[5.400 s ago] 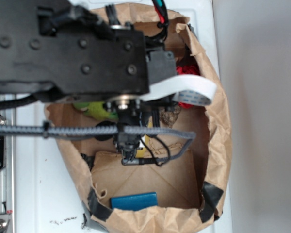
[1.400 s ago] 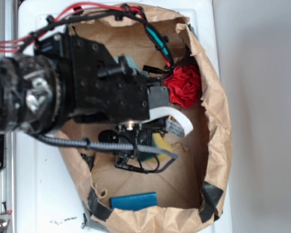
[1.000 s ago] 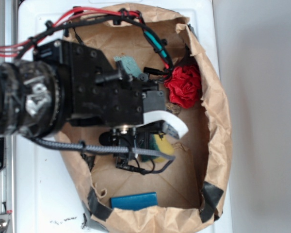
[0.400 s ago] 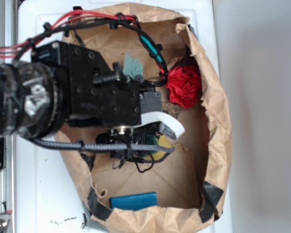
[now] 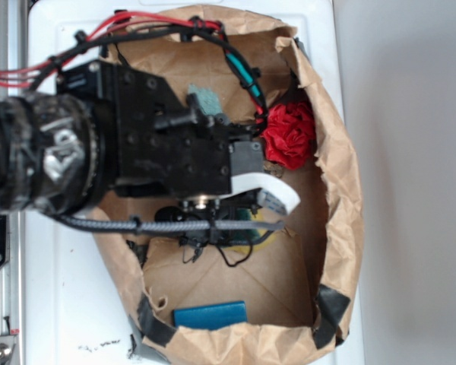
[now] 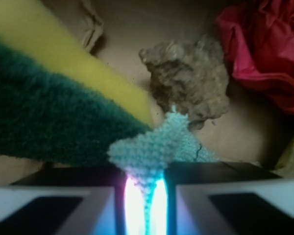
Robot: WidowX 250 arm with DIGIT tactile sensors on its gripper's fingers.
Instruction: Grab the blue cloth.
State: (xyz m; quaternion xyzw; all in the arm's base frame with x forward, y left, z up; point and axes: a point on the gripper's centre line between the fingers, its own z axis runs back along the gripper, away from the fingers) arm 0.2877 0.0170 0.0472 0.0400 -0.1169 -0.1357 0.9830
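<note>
Where the wrist view looks past the end effector (image 6: 145, 196), its two jaws are pinched nearly together on a fold of the blue cloth (image 6: 152, 147), which bunches up just ahead of them. A yellow-and-green sponge (image 6: 54, 117) presses against the cloth's left side. Beyond lie a tan fuzzy clump (image 6: 191, 83) and red crumpled material (image 6: 264, 49). From outside, the black arm (image 5: 137, 144) covers much of the brown paper bag (image 5: 338, 190); a dark blue block (image 5: 210, 314) lies near the bag's lower edge.
</note>
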